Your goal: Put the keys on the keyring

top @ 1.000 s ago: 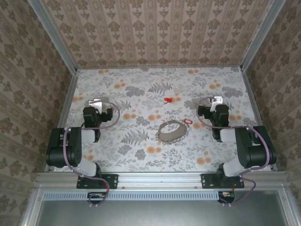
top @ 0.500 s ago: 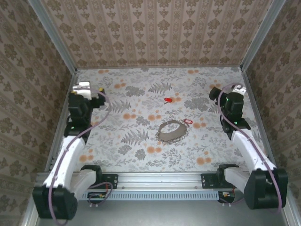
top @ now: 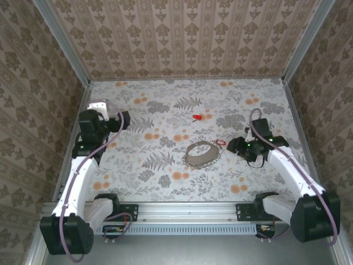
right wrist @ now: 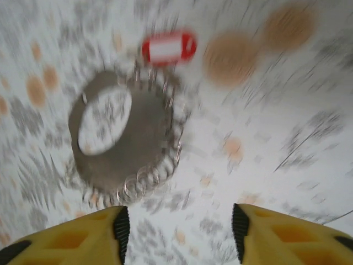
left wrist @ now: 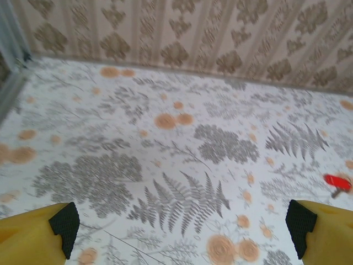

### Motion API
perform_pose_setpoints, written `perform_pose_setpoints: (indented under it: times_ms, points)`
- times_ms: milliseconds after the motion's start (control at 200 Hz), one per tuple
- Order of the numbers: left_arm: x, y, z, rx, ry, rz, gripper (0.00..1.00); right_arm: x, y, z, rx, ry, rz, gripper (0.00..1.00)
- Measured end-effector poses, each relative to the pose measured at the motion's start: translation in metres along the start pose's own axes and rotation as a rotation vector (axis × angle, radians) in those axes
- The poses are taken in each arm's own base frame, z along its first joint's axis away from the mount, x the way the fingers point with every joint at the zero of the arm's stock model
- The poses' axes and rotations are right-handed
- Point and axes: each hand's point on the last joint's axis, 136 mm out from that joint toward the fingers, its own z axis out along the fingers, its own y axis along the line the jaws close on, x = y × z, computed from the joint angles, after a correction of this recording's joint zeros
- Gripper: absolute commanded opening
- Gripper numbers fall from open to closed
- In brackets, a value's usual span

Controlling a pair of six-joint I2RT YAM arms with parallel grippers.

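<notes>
**Both keys lie off the keyring; both sets of fingers empty**

The keyring (top: 199, 154), a grey-brown oval band with wire coils along its edge, lies flat near the middle of the floral-patterned bench (top: 165, 185). The white-faced red key (top: 219, 143) sits at the ring's far-right rim. It is so close that it may touch the coils, but the blurred right wrist view does not settle that. The bare red key (top: 197, 117) lies farther back toward the rear wall, well apart from the ring and from the other key.

The right fingers (right wrist: 259, 237) hover just to the right of the keyring and point across it. From the right wrist, the ring fills the space ahead of the tips and the white-faced key lies beyond it. These fingers stand moderately apart, with only bench between them and nothing held.

The left fingers (left wrist: 63, 223) are over the left side of the bench, well apart from the ring. They are spread wide and hold nothing. From the left wrist, the bare red key is at the right edge, just above the right-hand tip. Patterned wallpaper covers the walls around the bench.
</notes>
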Motion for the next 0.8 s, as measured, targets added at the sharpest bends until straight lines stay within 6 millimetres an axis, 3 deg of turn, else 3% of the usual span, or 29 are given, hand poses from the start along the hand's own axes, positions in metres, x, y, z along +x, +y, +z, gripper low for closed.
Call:
perform_pose_setpoints:
  times_ms: [110,230,405,585,800]
  points:
    - [0.008,-0.011,0.002,0.058,0.022,-0.002,1.0,0.016,0.012,0.013,0.014,0.092,-0.138,0.42]
    - [0.012,-0.023,0.002,0.104,0.037,0.005,1.0,0.007,0.023,0.015,0.034,0.087,-0.293,0.4]
    - [0.025,-0.035,0.008,0.149,0.089,0.009,1.0,-0.004,0.052,0.012,0.055,0.005,-0.733,0.38]
    - [0.04,-0.04,0.016,0.188,0.176,-0.013,1.0,-0.014,0.048,0.021,0.112,0.012,-0.984,0.39]
    - [0.045,-0.052,0.024,0.259,0.235,-0.038,1.0,-0.014,0.041,0.05,0.199,0.164,-1.051,0.39]
